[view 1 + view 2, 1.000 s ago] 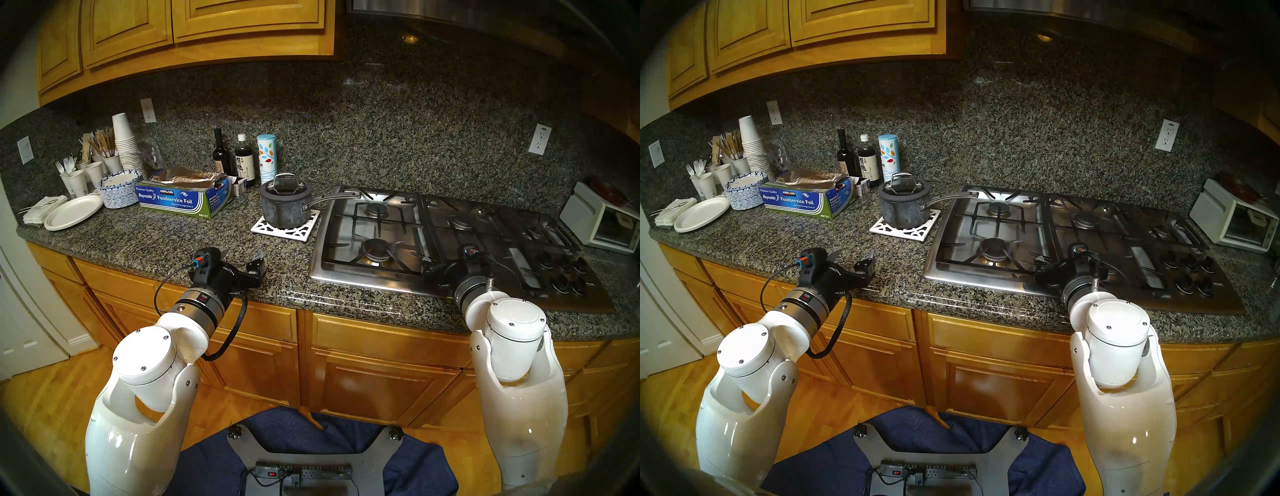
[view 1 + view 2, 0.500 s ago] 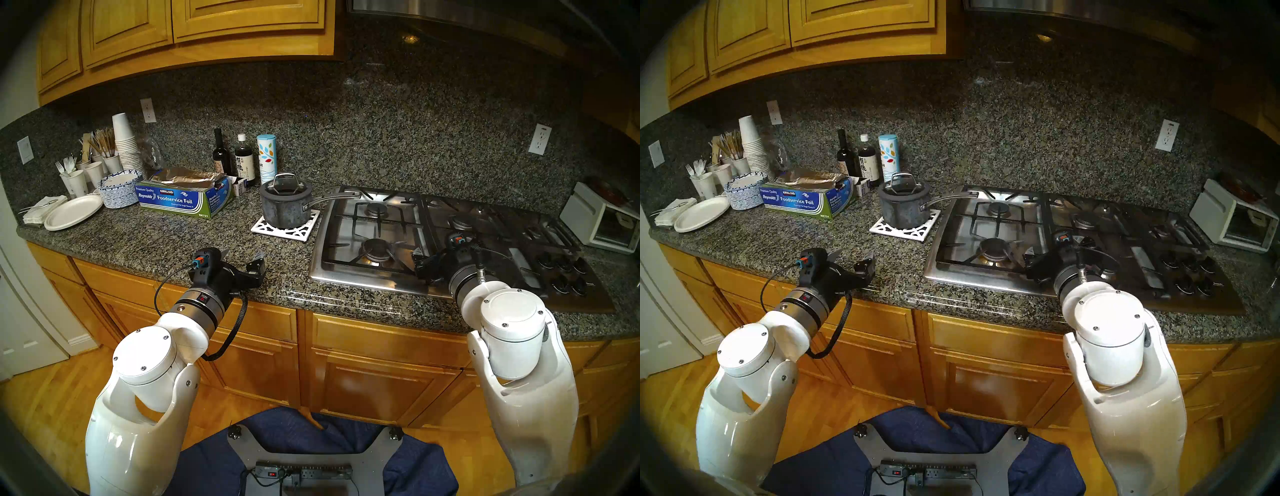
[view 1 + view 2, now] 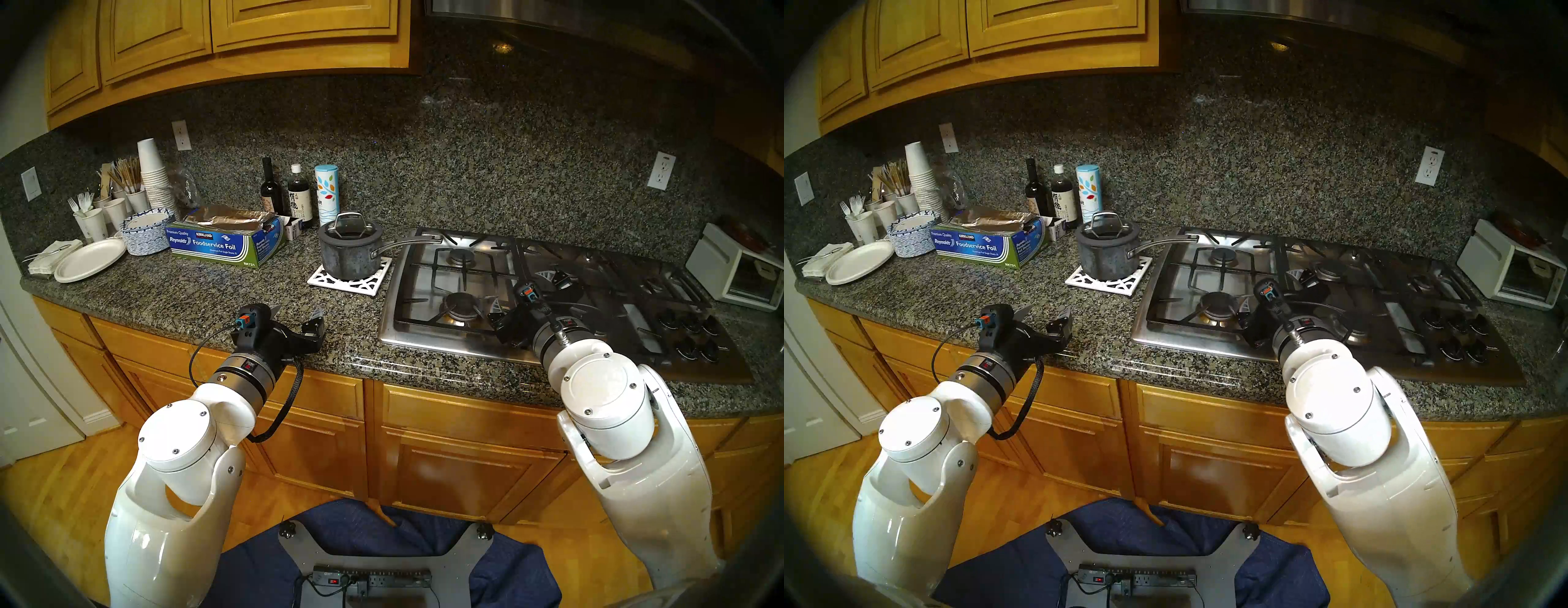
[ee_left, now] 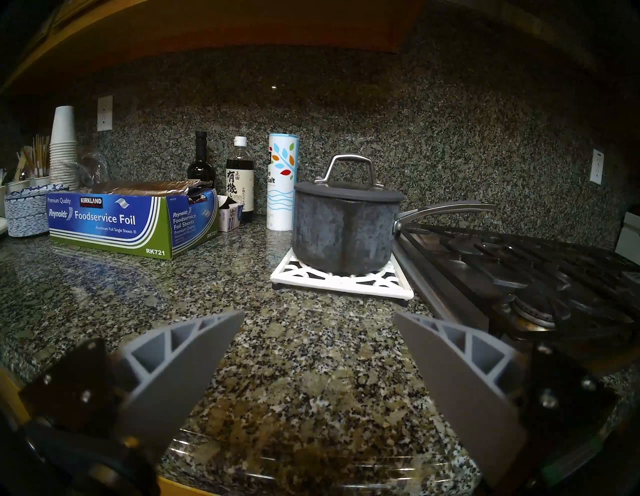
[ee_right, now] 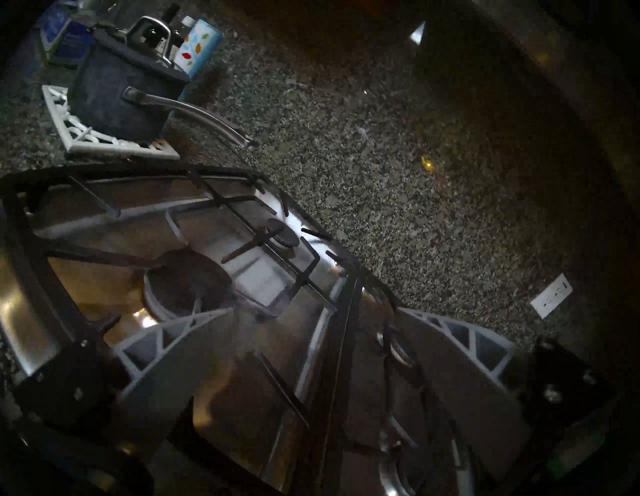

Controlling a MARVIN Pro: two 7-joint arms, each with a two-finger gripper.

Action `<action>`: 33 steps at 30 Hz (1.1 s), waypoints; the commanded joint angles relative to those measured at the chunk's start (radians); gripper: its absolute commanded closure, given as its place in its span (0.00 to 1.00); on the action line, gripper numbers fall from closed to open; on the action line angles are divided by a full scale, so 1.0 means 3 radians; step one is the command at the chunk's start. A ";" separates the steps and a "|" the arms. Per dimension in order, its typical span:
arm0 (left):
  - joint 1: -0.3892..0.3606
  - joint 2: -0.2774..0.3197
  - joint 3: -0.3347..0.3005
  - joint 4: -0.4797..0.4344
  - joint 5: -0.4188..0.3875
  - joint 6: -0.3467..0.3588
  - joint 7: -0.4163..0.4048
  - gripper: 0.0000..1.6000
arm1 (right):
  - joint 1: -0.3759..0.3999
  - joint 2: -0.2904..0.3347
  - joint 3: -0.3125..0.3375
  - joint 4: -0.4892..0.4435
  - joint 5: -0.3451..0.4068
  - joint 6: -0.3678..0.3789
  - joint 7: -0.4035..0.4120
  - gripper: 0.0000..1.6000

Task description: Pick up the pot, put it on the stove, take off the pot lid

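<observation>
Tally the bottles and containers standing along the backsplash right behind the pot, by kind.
Dark wine-style bottle: 1
Soy sauce bottle, white cap: 1
Salt canister: 1
Small carton: 1
Total: 4

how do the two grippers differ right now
The left gripper sits level over the granite counter; the right gripper is tilted partway over the stove. The left faces the pot head-on; the right sees it off to one side. Both are open and empty.

The granite counter (image 3: 178, 297) carries a white trivet (image 3: 339, 285) (under the pot (image 3: 348, 254)), foil box (image 3: 225, 246), stove (image 3: 551, 297).
</observation>
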 commanded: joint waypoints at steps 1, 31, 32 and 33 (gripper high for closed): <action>-0.0049 -0.0008 -0.0006 -0.0100 0.0004 -0.0038 0.0003 0.00 | 0.0314 0.0287 -0.0054 0.0005 -0.0258 -0.0107 0.0052 0.00; -0.0047 -0.0013 -0.0007 -0.0104 0.0008 -0.0041 0.0003 0.00 | 0.0933 0.0284 -0.0412 0.0422 -0.0584 -0.0164 0.0454 0.00; -0.0047 -0.0013 -0.0007 -0.0104 0.0009 -0.0041 0.0003 0.00 | 0.0965 0.0275 -0.0429 0.0457 -0.0592 -0.0189 0.0451 0.00; -0.0047 -0.0013 -0.0007 -0.0104 0.0009 -0.0041 0.0003 0.00 | 0.1014 0.0252 -0.0452 0.0503 -0.0589 -0.0237 0.0450 0.00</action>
